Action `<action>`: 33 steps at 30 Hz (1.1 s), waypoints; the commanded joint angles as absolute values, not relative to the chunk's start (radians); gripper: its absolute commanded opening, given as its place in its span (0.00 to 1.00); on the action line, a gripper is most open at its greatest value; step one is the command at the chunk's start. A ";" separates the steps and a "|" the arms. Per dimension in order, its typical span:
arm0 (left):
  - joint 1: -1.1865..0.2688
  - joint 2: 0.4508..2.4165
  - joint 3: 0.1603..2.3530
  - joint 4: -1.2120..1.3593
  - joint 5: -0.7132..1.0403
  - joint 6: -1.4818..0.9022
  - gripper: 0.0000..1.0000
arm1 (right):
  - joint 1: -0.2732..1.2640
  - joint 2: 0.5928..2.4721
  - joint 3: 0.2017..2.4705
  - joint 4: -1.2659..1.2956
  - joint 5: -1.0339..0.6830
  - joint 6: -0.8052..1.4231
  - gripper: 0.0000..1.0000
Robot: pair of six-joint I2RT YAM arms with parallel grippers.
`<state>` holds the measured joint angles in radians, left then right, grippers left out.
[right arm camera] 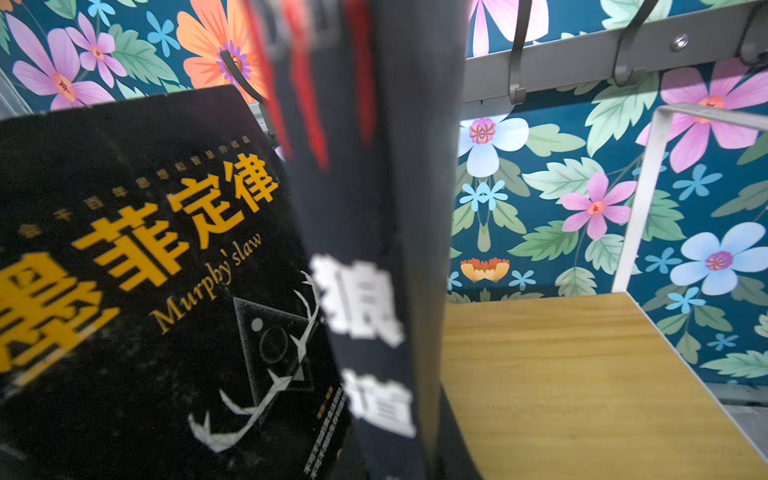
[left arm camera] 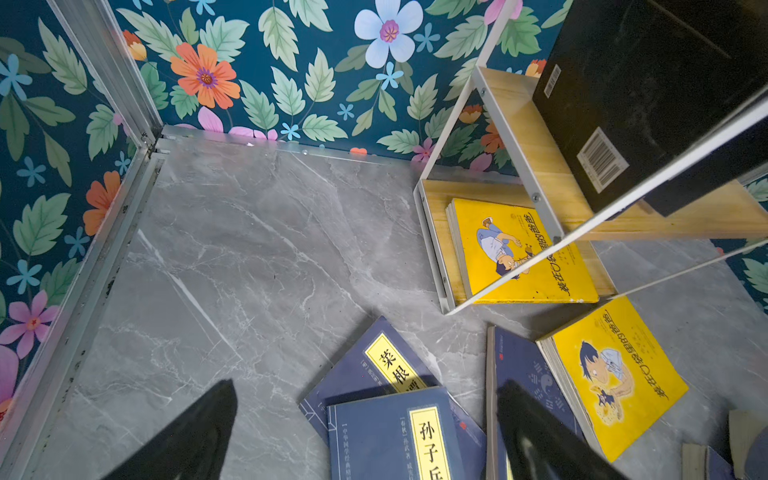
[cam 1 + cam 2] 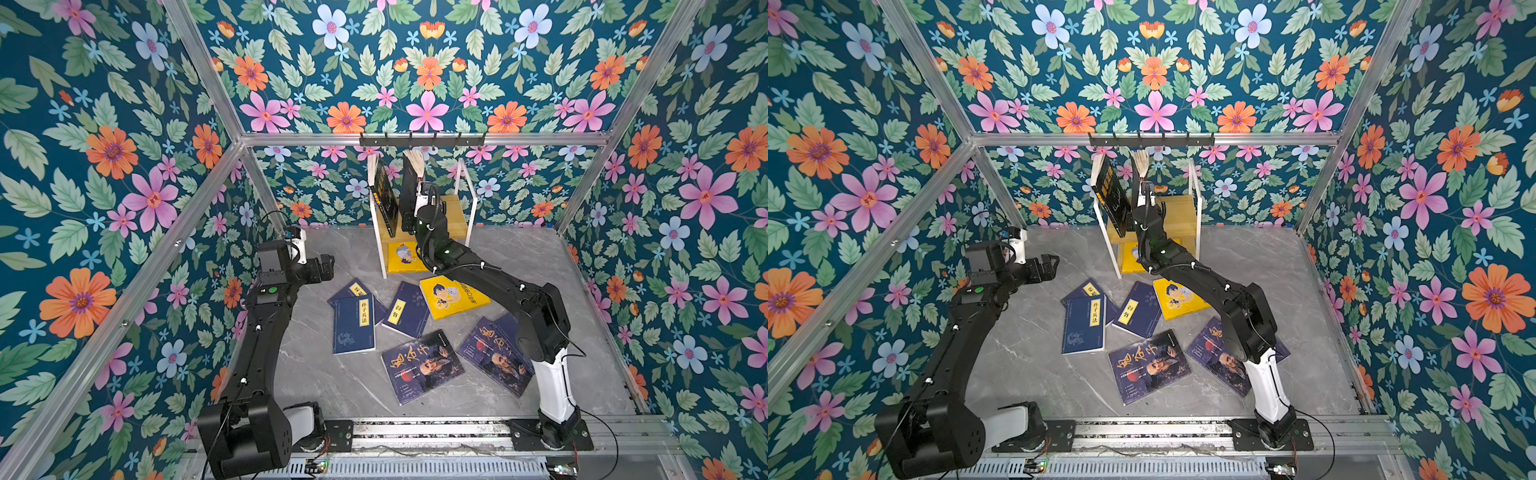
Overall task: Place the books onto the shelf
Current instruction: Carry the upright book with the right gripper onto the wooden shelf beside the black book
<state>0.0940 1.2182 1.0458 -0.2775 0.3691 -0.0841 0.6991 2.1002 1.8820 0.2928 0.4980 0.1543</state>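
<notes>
Your left tool (image 3: 329, 267) hangs far to the left of the shelf (image 3: 455, 214), over the tabletop (image 3: 332, 386). Its jaws are wide and nothing is in them.

In front of the shelf, toward its left side, lie navy books (image 3: 354, 328). One yellow label reads 孙子兵法. Another starts 菜根, and the rest is covered.

At the left end of the shelf's top board leans a black book (image 1: 145, 270). It says "Murphy's law" in gold, with big orange 菲定律 above.

Just right of it, your right tool (image 3: 409, 218) is pinched tight on a second black book (image 1: 374, 249), held standing up over the top board. Its white letters read 狼道. I cannot tell if its bottom edge touches the board.

I think you should lower it until that edge sits flat. Then nudge it softly toward the Murphy book without tipping that one, and let go slowly.

On the shelf's lower board a yellow cartoon book (image 3: 405, 257) lies flat. In front of the shelf, toward its right, lie another yellow book (image 3: 451, 297) and two purple-blue books (image 3: 422, 365) with a bearded man.
</notes>
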 commanded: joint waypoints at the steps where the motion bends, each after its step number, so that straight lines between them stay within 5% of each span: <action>1: 0.095 1.221 1.053 -0.275 0.375 -0.094 1.00 | 0.716 2.100 1.882 0.331 0.463 0.162 0.00; 8: 0.095 1.224 1.050 -0.270 0.383 -0.098 1.00 | 0.723 2.123 1.885 0.332 0.425 0.159 0.00; 19: 0.097 1.223 1.039 -0.259 0.394 -0.103 1.00 | 0.725 2.085 1.799 0.380 0.269 0.101 0.32; 23: 0.098 1.226 1.045 -0.265 0.392 -0.103 1.00 | 0.723 2.031 1.697 0.486 0.209 0.054 0.37; 33: 0.112 1.220 1.034 -0.257 0.399 -0.110 1.00 | 0.633 1.878 1.491 0.580 -0.173 0.046 0.65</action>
<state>0.1104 1.2255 1.0348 -0.2810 0.3912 -0.1062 0.6579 1.9079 1.5181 0.5148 0.0040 0.0463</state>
